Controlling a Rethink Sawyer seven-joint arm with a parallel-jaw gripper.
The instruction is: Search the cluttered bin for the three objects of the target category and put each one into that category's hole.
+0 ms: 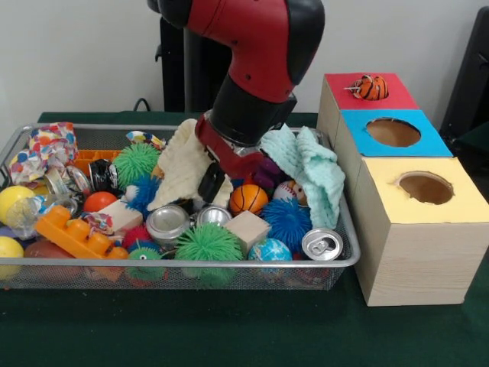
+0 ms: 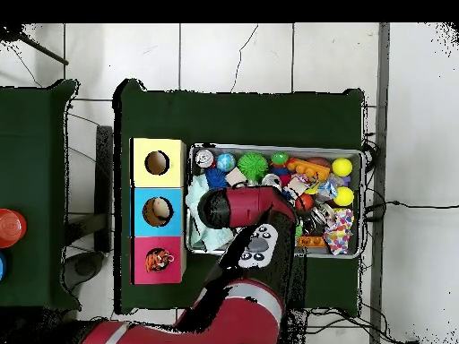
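Observation:
The wire bin [image 1: 348, 256] is packed with toys. My gripper [image 1: 218, 180] is lowered into its middle, between a cream cloth [image 1: 179, 170] and a mint cloth [image 1: 312, 172], just above an orange basketball [image 1: 248, 199]. Its tips show in front of the cream cloth. Three boxes stand beside the bin: a red one [image 1: 340, 82] with a tiger-striped toy [image 1: 370, 88] in its hole, a blue one [image 1: 359, 126] and a yellow one [image 1: 458, 202]. From overhead my arm [image 2: 242, 208] covers the bin's box-side half.
Around the gripper lie silver cans [image 1: 168, 222] [image 1: 322, 243], a wooden block [image 1: 247, 229], green [image 1: 208, 245] and blue [image 1: 289, 222] spiky balls, a baseball [image 1: 286, 191] and a globe ball [image 1: 269, 251]. Orange bricks [image 1: 76, 233] and yellow balls [image 1: 11, 200] fill the far end.

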